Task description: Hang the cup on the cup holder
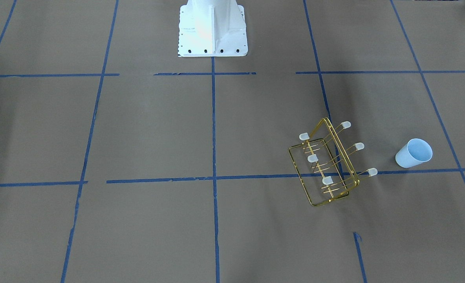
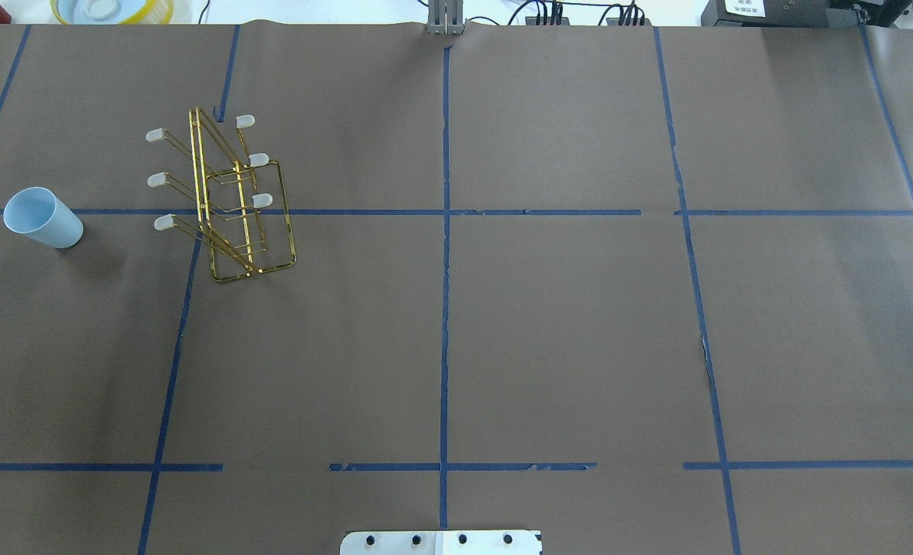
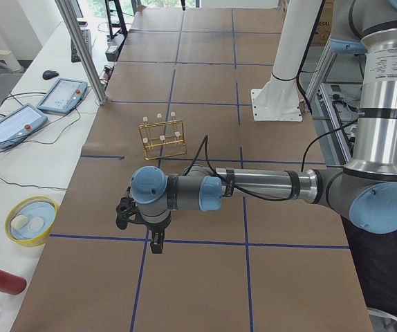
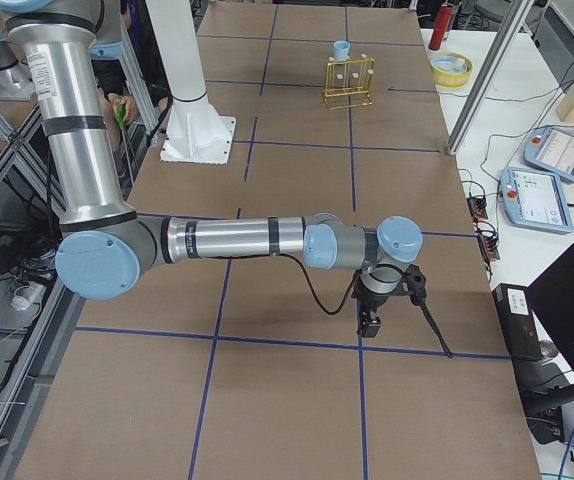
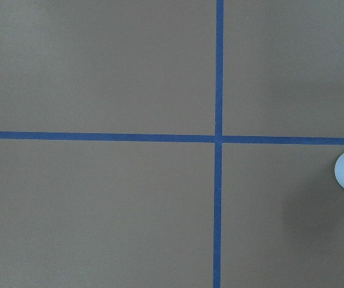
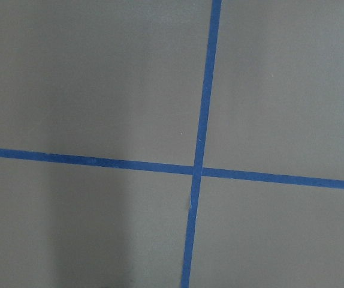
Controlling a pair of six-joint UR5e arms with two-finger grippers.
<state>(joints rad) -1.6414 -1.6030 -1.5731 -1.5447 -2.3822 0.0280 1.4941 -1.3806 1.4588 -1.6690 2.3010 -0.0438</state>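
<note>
Cup [image 2: 42,219] sits on the brown tabletop [image 2: 580,324], apparently upright with mouth up, on the robot's left side, near the gold wire cup holder [image 2: 229,202] but not touching it. No prong carries anything. Left end effector [image 3: 155,242] hangs above the tabletop, pointing down; its fingers are parted. Right end effector [image 4: 371,322] likewise hangs well apart from both items; its fingers are parted too.
</note>
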